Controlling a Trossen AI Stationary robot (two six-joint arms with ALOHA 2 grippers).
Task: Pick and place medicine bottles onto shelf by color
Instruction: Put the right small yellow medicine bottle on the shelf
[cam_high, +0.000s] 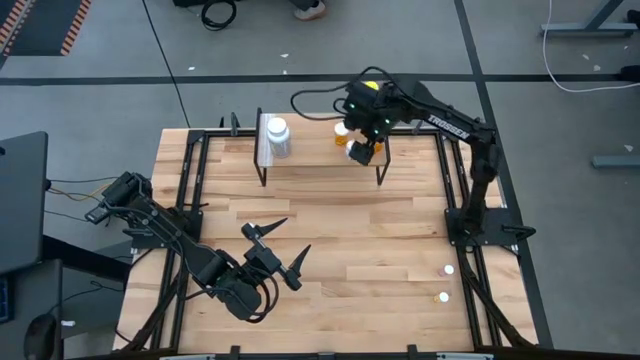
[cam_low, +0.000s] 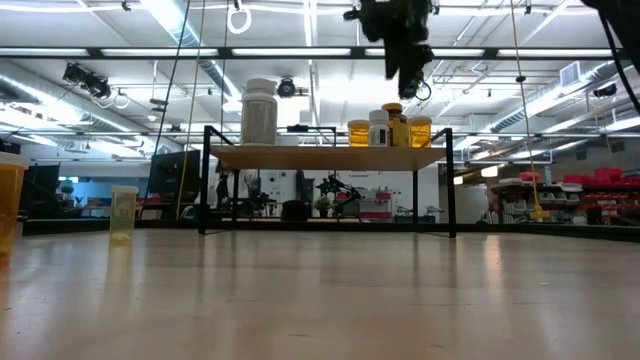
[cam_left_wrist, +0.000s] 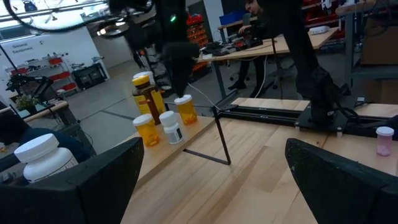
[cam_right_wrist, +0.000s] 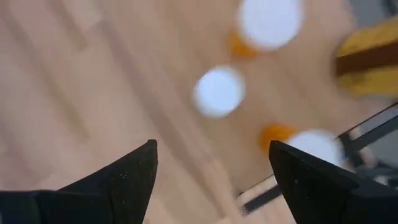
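The shelf (cam_high: 320, 160) stands at the table's far middle. A large white bottle (cam_high: 277, 135) stands at its left end. At its right end stand two orange bottles (cam_low: 358, 132) (cam_low: 419, 131), a small white one (cam_low: 378, 128) and a dark amber one with a yellow cap (cam_low: 397, 122). My right gripper (cam_high: 362, 152) hangs open and empty just above this group, also shown in the low view (cam_low: 410, 70). Its wrist view looks down on their white caps (cam_right_wrist: 219, 92). My left gripper (cam_high: 288, 246) is open and empty over the table's near left, pointing toward the shelf (cam_left_wrist: 186, 143).
Two small white-capped bottles (cam_high: 448, 270) (cam_high: 443, 297) stand on the table's near right; one shows in the left wrist view (cam_left_wrist: 384, 140). Two yellowish bottles (cam_low: 123, 212) (cam_low: 8, 200) show at the low view's left. Black frame rails (cam_high: 455, 190) run along the table's sides.
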